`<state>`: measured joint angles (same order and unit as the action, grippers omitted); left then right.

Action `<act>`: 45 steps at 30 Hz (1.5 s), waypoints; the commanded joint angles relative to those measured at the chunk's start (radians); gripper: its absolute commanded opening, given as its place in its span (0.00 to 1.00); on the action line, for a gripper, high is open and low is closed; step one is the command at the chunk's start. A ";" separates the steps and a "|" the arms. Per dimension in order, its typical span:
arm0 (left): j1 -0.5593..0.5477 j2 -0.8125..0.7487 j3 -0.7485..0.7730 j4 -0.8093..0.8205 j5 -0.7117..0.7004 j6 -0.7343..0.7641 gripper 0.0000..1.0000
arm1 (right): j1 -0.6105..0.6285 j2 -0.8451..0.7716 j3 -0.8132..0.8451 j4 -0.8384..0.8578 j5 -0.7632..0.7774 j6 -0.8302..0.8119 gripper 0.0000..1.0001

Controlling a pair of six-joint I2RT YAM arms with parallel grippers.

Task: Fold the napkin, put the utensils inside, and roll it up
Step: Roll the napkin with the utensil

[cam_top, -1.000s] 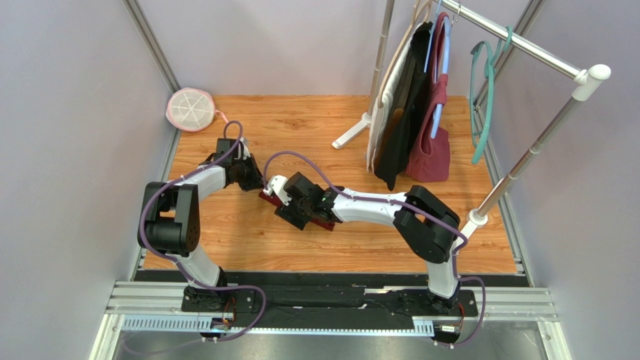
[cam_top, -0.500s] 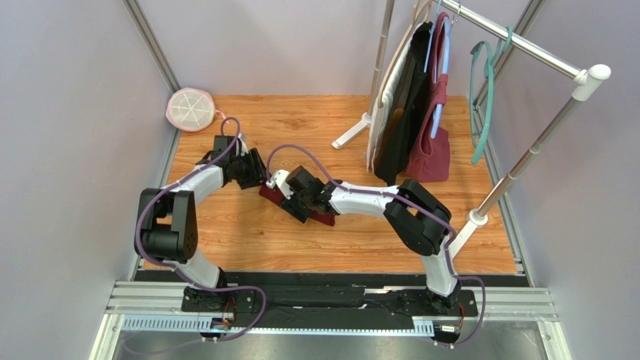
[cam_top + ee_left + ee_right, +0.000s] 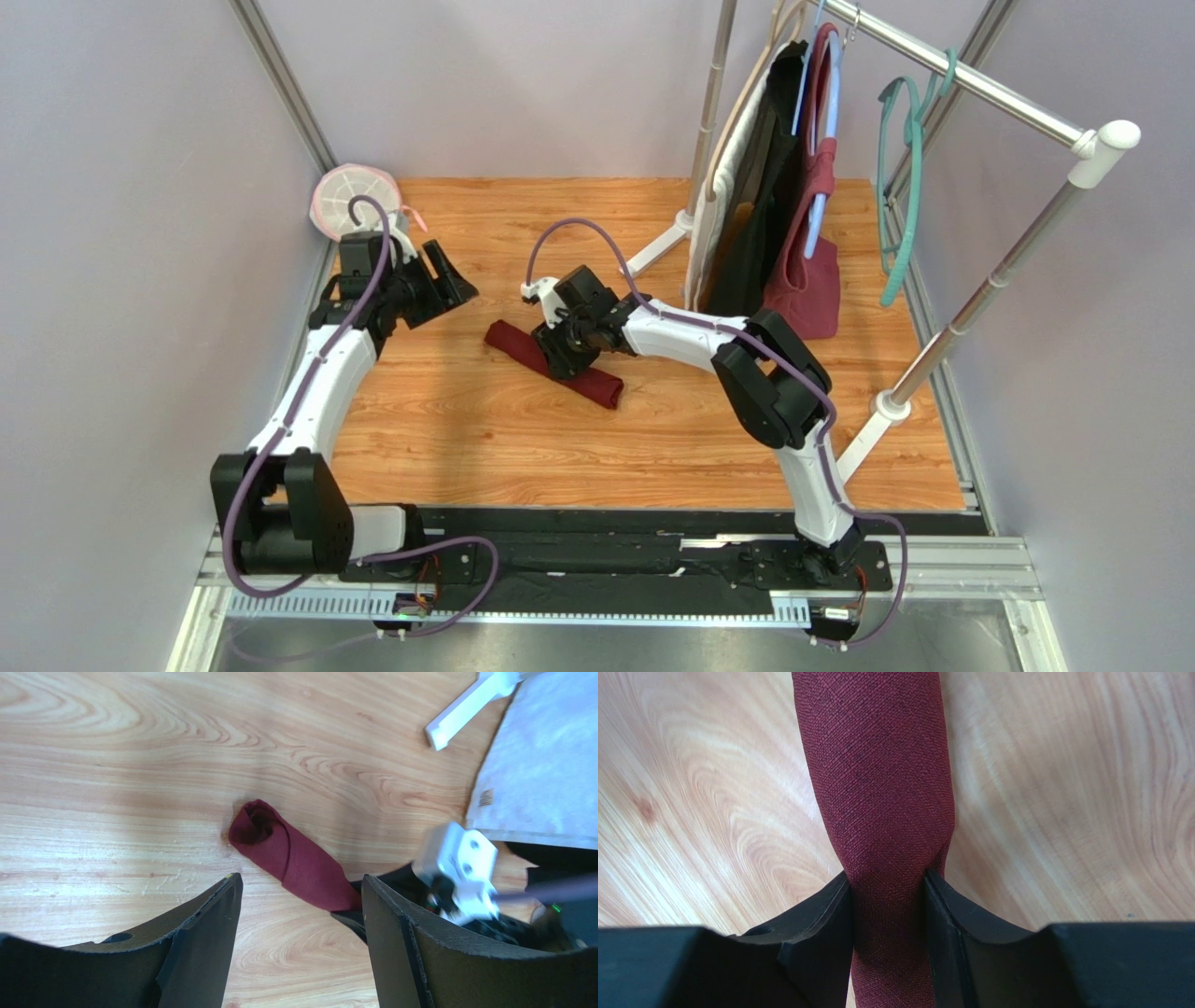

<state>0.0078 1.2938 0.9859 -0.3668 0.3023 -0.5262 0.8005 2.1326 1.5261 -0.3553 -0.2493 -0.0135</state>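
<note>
Maroon soft fabric napkin (image 3: 554, 367) lies as a light, limp roll on the wooden tabletop (image 3: 463, 434), right gripper (image 3: 887, 903) pinching its middle, left gripper (image 3: 300, 889) spread wide and empty nearby; probably unrolls easily, best held across mid-roll.

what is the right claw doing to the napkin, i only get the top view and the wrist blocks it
Observer: In the right wrist view, the right claw has one finger pressed against each side of the rolled napkin, and the cloth is pinched narrower there.
Operator: ok and the other arm, holding anything
Observer: No. The left wrist view shows the left claw open with nothing between its fingers, clear of the roll.
</note>
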 commanded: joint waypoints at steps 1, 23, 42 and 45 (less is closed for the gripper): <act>0.020 -0.082 0.066 -0.090 0.055 0.051 0.73 | -0.021 0.090 0.049 -0.071 0.005 0.090 0.42; 0.092 -0.318 0.046 -0.139 0.282 0.083 0.77 | -0.017 -0.012 0.158 -0.071 0.013 0.176 0.79; 0.092 -0.695 -0.032 -0.179 0.176 0.259 0.86 | 0.166 -0.911 -0.509 0.118 0.501 0.210 0.98; 0.092 -0.728 -0.078 -0.182 0.173 0.273 0.86 | 0.086 -1.060 -0.636 0.134 0.483 0.274 0.98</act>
<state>0.0933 0.5892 0.9550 -0.5400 0.5034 -0.3302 0.9558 1.2018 1.0138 -0.2783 0.1764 0.1577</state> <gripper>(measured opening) 0.857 0.982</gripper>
